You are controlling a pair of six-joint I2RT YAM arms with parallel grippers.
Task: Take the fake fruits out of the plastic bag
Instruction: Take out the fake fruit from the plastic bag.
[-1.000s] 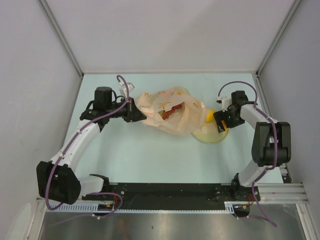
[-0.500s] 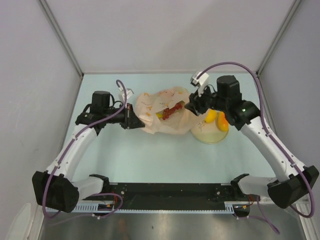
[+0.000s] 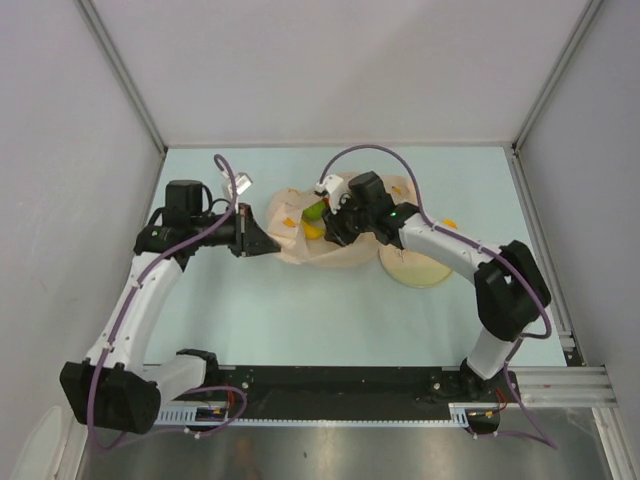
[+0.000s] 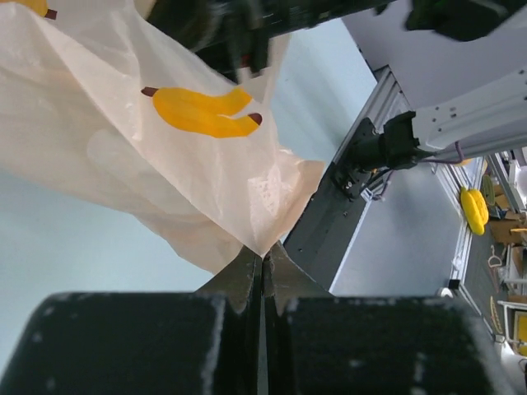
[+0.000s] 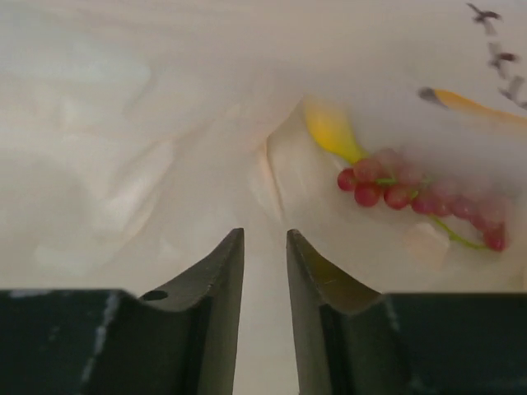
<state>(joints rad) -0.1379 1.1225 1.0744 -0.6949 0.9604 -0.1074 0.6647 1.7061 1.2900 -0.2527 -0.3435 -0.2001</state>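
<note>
left gripper (image 4: 263, 257): clamped on plastic bag (image 4: 123, 164) corner | right gripper (image 5: 265, 243): jaws narrowly apart over bag film, nothing gripped, grape bunch (image 5: 412, 197) ahead-right | open table (image 3: 300, 320) nearward

The crumpled, translucent peach plastic bag (image 3: 330, 255) lies mid-table, toward the far side. Inside it are a green fruit (image 3: 314, 210), a yellow fruit (image 3: 312, 231) and a dark red grape bunch (image 5: 412, 197).

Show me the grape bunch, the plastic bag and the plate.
grape bunch (image 5: 397, 196): right wrist view, a red berry.
plastic bag (image 4: 107, 173): left wrist view, plain wall below print.
plate (image 3: 415, 272): top view, bare near part.
</note>
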